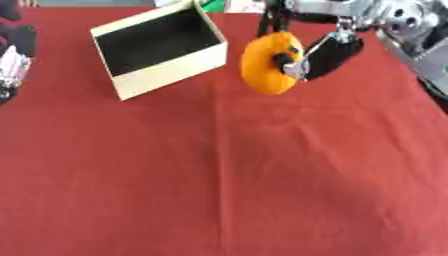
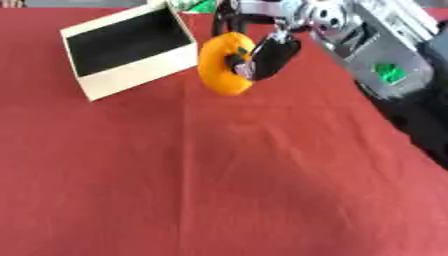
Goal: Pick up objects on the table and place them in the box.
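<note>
right arm: enters from upper right, reaching inward | right hand (image 1: 319,57): fingers curled, gripping something | left hand (image 1: 13,60): at left edge, fingers unclear

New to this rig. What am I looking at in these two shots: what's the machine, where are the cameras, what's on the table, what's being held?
Both pictures come from one stereo camera in a humanoid robot's head, looking down at the table: left eye and right eye, same moment, nearly the same view.

The surface is a table under a red cloth. On it, toward the far left, stands an open cream box with a dark inside; nothing shows inside it.

The black-and-silver arm coming in from the upper right ends in the robot's right hand. Its fingers are curled around a round orange object, like a toy fruit, held just to the right of the box.

The left hand shows only partly at the left edge of the left eye view; I cannot tell how it is posed.
</note>
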You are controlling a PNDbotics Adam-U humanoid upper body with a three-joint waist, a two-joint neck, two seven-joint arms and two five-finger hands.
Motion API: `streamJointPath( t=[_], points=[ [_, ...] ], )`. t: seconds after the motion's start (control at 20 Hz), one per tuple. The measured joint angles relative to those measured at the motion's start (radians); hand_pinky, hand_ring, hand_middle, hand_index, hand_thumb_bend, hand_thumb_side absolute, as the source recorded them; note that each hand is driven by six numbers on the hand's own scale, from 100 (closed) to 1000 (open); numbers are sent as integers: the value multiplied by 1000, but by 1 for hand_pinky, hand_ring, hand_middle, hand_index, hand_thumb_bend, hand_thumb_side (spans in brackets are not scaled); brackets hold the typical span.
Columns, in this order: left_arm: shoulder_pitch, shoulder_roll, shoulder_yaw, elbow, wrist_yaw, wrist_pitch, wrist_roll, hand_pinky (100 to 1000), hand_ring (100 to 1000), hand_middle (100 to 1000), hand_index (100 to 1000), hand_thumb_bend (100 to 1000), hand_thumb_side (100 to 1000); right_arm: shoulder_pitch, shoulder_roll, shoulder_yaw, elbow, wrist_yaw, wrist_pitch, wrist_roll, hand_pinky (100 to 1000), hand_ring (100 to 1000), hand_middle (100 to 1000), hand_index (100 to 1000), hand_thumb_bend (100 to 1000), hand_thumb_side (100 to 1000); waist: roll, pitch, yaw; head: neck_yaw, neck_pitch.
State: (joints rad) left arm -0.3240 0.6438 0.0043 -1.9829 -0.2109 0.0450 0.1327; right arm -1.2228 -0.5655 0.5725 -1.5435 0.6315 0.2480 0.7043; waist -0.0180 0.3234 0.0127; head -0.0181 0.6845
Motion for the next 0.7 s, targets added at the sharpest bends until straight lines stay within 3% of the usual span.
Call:
streamJointPath(
  t=[0.3, 0.7],
  points=[
    [-3, 0, 0, 0, 0, -1, -7, 445, 566, 623, 769, 320, 618, -117, 159, -39, 265, 167, -88, -102, 837, 718, 556, 748, 100, 100, -2, 0, 9, -12, -10],
    [-23, -11, -1, 0, 9, -6, -13, 445, 566, 623, 769, 320, 617, -195, 362, -165, 595, 394, -175, -285, 838, 719, 556, 746, 100, 100, -2, 4, 30, -21, -44]
  ],
)
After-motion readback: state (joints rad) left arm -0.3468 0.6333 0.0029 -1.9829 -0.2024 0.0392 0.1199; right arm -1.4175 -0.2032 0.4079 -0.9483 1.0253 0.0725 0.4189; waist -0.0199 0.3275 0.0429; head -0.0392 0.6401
